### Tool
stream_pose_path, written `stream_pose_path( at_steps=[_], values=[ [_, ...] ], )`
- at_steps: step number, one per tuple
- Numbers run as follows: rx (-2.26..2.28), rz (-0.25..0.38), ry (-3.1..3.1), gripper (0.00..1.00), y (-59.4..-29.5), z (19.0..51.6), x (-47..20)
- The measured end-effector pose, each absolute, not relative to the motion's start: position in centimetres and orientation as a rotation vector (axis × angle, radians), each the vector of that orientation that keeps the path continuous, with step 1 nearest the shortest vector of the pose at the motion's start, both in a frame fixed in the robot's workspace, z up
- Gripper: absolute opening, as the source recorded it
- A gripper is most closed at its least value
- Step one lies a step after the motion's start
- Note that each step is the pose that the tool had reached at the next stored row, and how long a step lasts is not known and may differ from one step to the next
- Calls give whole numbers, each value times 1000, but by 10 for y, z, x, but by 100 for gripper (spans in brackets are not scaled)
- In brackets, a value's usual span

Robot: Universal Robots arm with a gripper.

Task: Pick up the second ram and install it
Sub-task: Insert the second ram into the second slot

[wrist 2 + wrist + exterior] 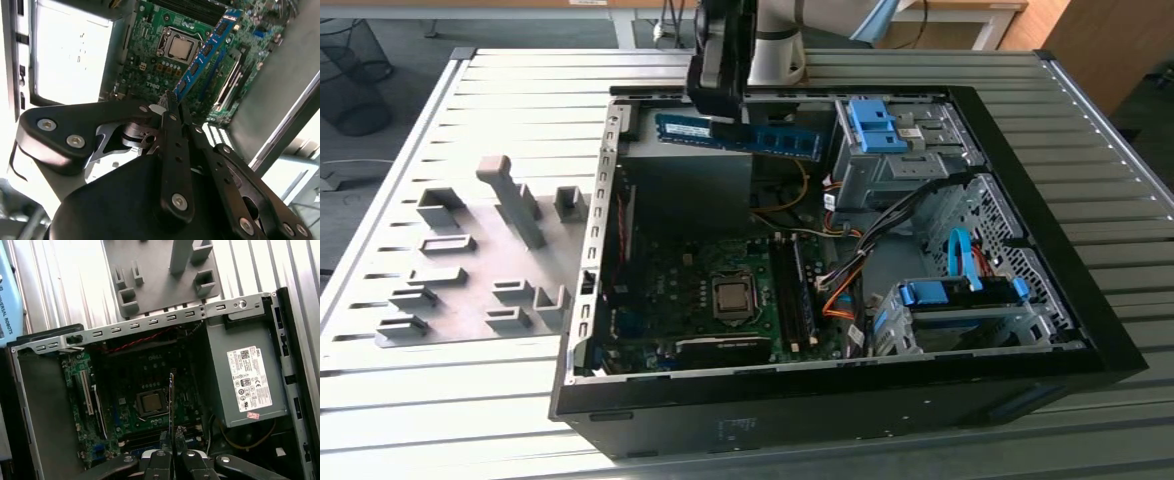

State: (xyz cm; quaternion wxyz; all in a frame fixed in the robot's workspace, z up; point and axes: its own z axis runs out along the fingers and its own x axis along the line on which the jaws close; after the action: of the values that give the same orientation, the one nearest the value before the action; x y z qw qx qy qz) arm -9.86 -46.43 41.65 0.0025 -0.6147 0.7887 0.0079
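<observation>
While the arm hangs over the far side of the open computer case [854, 405], the gripper [723, 116] is clamped near the middle of the second ram [781, 138]. Stick held level in the air, above the motherboard, clear of the power supply. Grey holder blocks [467, 270] lie at the exterior view's left.

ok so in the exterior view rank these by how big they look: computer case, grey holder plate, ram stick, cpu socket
1. computer case
2. grey holder plate
3. second ram, held up in the hand, so nearness to the camera may flatter it
4. cpu socket
</observation>
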Motion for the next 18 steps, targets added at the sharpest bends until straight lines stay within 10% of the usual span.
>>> stream_pose_path(
  at_steps=[18],
  values=[
    [-1501,19,2753,14,-464,412,-99]
  ],
)
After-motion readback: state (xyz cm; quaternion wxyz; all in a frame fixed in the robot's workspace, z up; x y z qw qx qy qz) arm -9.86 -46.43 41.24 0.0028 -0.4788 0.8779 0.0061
